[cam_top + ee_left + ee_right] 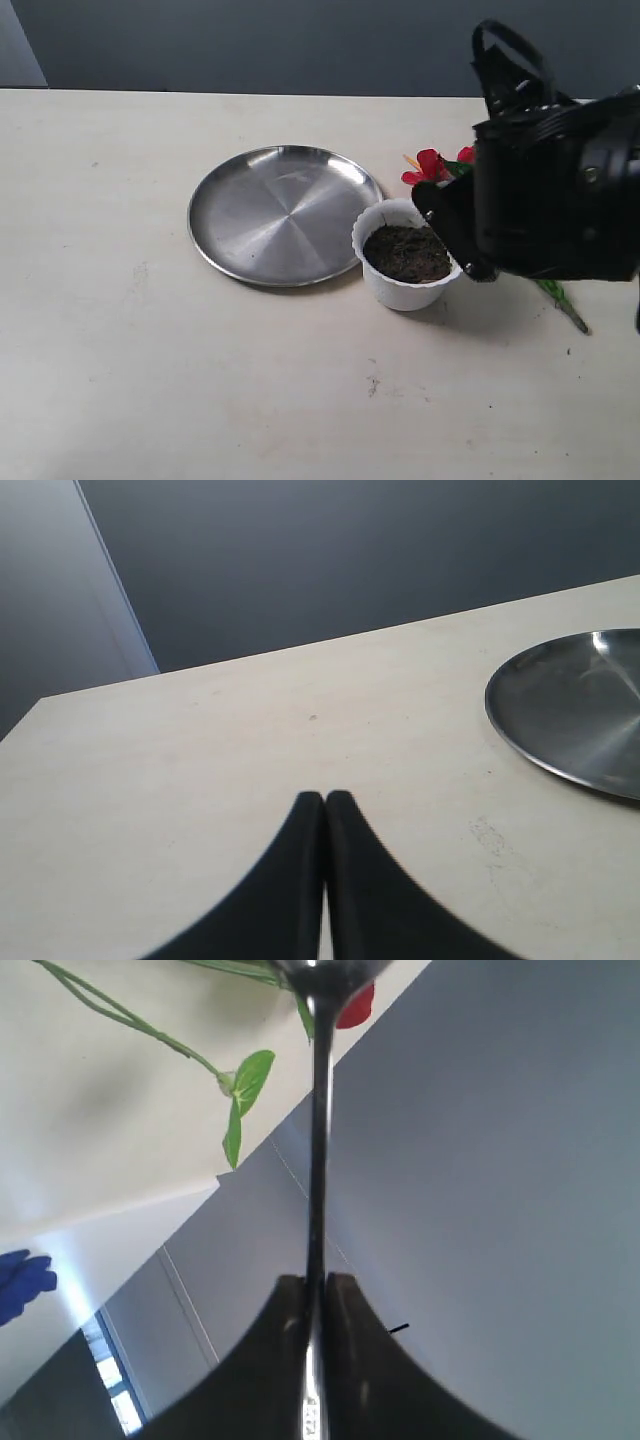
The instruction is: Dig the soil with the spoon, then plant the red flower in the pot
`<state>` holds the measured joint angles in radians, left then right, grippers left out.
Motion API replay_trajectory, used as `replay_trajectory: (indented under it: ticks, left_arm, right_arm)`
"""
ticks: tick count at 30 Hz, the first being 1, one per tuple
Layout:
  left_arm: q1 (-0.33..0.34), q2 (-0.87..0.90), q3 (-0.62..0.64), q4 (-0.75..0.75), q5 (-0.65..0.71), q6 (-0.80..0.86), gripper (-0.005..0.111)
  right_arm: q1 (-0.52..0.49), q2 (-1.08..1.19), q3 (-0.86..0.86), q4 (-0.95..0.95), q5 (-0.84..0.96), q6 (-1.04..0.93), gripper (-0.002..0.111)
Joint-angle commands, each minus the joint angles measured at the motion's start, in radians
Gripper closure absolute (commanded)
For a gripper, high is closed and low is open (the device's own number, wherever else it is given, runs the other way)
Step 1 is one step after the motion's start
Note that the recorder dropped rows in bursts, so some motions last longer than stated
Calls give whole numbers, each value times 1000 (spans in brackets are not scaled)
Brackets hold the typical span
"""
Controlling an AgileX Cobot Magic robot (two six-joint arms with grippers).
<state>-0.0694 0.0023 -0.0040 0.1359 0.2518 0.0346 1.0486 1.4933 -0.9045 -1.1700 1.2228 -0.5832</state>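
**Exterior view.** Shows the pot (403, 291) upright on the pale table (120, 350), just beside the rim of a round steel plate (280, 215) and filled nearly to its wavy edge with the soil (405, 252). Presents the right gripper (452, 232) only as a black bulk hanging over the pot's far side, cropped by the frame edge. Hides much of the red flower (432, 165) behind that bulk, leaving visible two red blooms and an orange tip behind the pot, plus a length of green stem (565, 305) lying on the table past the arm. Does not reveal the jaws or the spoon from this angle.

**Left wrist view.** Shows the left gripper (325, 800) with both black fingers pressed flat together, clenched on nothing, over bare table. Catches only part of the steel plate, cut by the frame.

**Right wrist view.** Shows the right gripper clamped on the thin handle of the spoon (318, 1160), which runs straight out from between the fingers. Crops the spoon's bowl to a shiny sliver at the frame edge. Beyond the handle, picks out a green leaf (248, 1075), thin stems and one red bloom half hidden behind the steel. Includes a blue shape (20, 1282) at the frame edge, too cropped to identify.
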Motion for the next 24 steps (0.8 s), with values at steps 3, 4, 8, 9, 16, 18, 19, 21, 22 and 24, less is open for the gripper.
replay_trajectory:
  ticks: [3, 4, 8, 9, 16, 18, 19, 21, 22, 24]
  left_arm:
    - [-5, -2, 4, -2, -9, -2, 106]
    - [-5, -2, 4, -2, -9, -2, 106]
    - [-5, -2, 4, -2, -9, -2, 106]
    - [-5, -2, 4, -2, -9, -2, 106]
    - [-5, -2, 4, -2, -9, -2, 106]
    - [-5, -2, 4, -2, -9, -2, 106]
    - [-5, -2, 4, -2, -9, -2, 106]
    - [-5, -2, 4, -2, -9, -2, 106]
    - [-5, -2, 4, -2, -9, -2, 106]
    - [-5, -2, 4, -2, -9, -2, 106]
  right_arm:
    - [-1, 146, 5, -70, -2, -7, 109]
    - [-1, 162, 5, -74, -2, -2, 109]
    - [-1, 206, 5, -76, -2, 8, 109]
    - [-1, 214, 5, -76, -2, 11, 109]
    - [-1, 250, 5, -76, -2, 12, 109]
    - [-1, 250, 5, -96, -2, 15, 109]
    - [-1, 250, 3, -109, -2, 19, 109]
    - [-1, 250, 1, -177, -2, 38, 109]
    - [-1, 248, 1, -215, -2, 45, 109]
    - [-1, 239, 1, -267, -2, 45, 109]
